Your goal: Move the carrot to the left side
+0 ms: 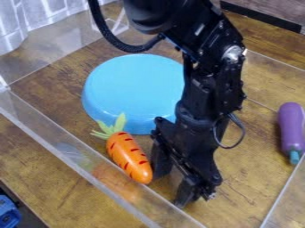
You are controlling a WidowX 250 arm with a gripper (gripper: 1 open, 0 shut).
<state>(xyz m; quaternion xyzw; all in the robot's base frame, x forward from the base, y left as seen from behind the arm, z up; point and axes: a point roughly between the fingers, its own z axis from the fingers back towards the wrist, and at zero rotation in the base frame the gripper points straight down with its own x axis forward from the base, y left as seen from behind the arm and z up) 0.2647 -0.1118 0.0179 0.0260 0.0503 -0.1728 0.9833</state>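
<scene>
The carrot (128, 157) lies on the wooden floor of the clear box, orange with dark stripes, its green top (109, 132) pointing up-left toward the blue dish (128, 87). My black gripper (191, 183) hangs just right of the carrot, fingers pointing down near the box's front wall. It stands apart from the carrot with nothing seen between its fingers; how far the jaws are spread is not clear from this angle.
A purple eggplant toy (292, 130) lies at the right edge. The clear plastic walls (71, 147) enclose the work area; the front wall runs close under the carrot and gripper. Bare wood shows between the gripper and the eggplant.
</scene>
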